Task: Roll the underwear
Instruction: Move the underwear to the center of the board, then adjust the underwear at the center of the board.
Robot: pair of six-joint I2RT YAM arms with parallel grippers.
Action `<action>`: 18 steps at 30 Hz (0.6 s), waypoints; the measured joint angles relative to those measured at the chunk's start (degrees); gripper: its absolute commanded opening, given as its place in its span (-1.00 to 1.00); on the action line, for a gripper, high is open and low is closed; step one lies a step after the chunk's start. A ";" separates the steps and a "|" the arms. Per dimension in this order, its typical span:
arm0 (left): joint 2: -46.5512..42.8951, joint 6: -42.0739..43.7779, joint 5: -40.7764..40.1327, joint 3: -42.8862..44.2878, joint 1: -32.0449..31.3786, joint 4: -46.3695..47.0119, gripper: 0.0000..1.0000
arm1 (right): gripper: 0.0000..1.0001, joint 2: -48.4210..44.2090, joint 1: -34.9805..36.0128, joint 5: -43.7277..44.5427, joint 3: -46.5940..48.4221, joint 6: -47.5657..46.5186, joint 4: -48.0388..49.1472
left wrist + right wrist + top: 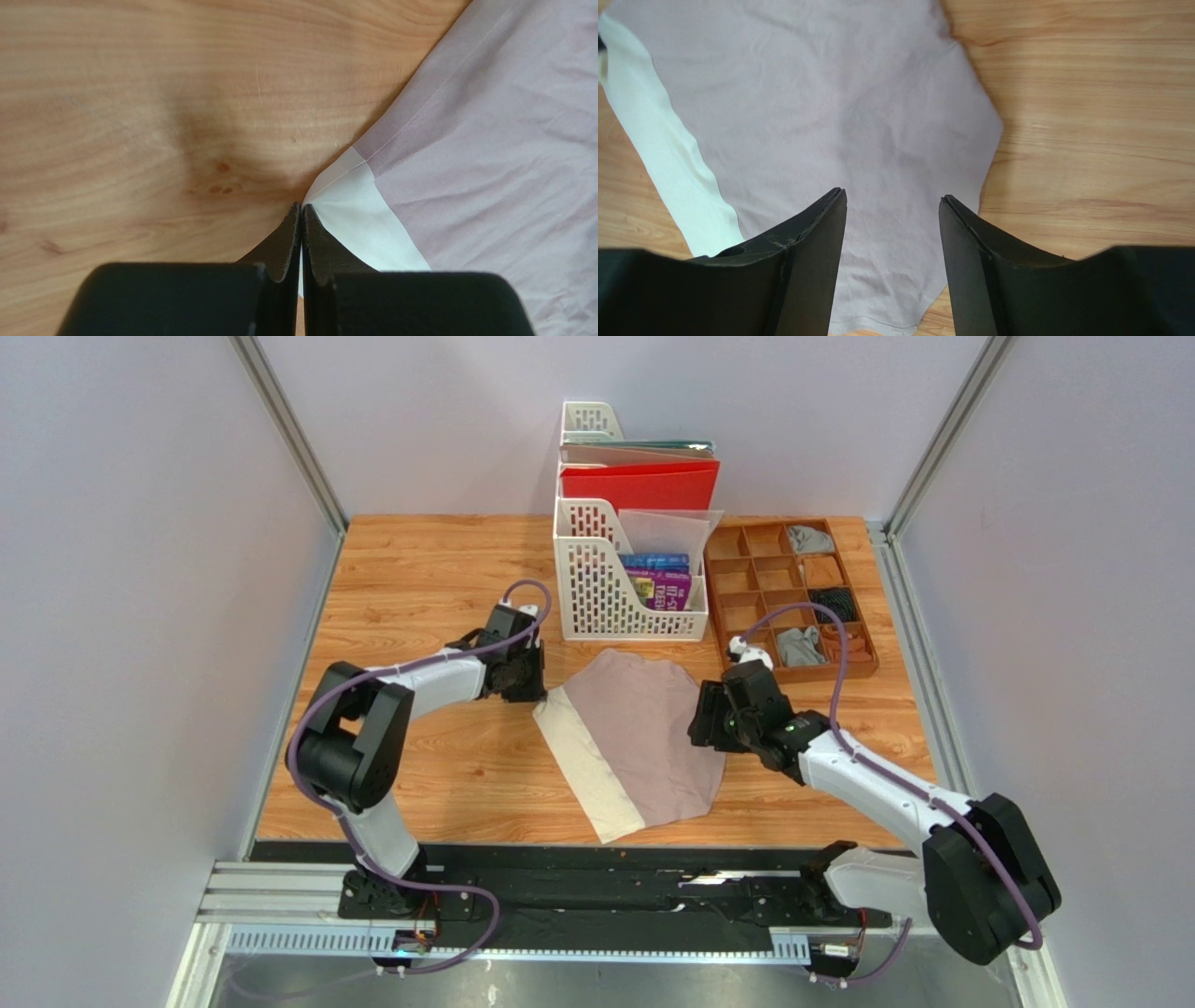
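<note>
Starting nearest the bases: the right gripper (701,725) is hovering with its jaws spread wide, gripping nothing, over the right-hand edge of the pink underwear (645,735). That's lying flat mid-table, between both arms. Its cream band (579,756) is running near-to-far down the left side, so I reckon that's the long edge any roll would be working from. A bit further back, the left gripper (300,210) is clenched on the band's far corner. Only its wrist view is showing the cream sliver caught between the fingers; overhead it's hidden. Way back, a grey garment (800,647) is sitting in the wooden tray (873,655).
</note>
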 measured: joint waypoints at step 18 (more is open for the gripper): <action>4.63 12.59 -2.25 9.33 0.55 -9.97 -1.00 | -0.25 7.45 24.11 0.94 0.96 5.68 4.85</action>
